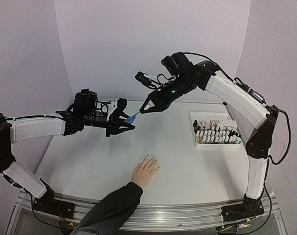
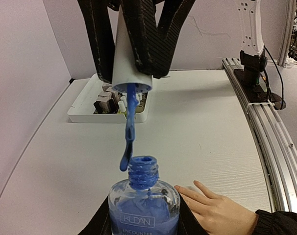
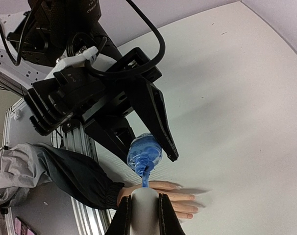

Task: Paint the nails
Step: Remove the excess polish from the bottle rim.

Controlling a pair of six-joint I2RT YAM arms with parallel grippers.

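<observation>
My left gripper (image 1: 125, 120) is shut on an open bottle of blue polish (image 2: 143, 200), held above the table. My right gripper (image 3: 142, 215) is shut on the white brush cap (image 2: 131, 58). The blue-coated brush (image 2: 128, 132) hangs from the cap, its tip just left of the bottle's mouth and outside it. A light-skinned hand (image 1: 145, 170) with a dark sleeve lies flat on the table below, fingers spread. Its nails (image 3: 178, 186) look bare and pinkish. The brush is well above the hand.
A white tray (image 1: 192, 128) holding several small polish bottles stands at the right of the table, and shows in the left wrist view behind the brush (image 2: 80, 105). An aluminium rail (image 1: 197, 211) runs along the near edge.
</observation>
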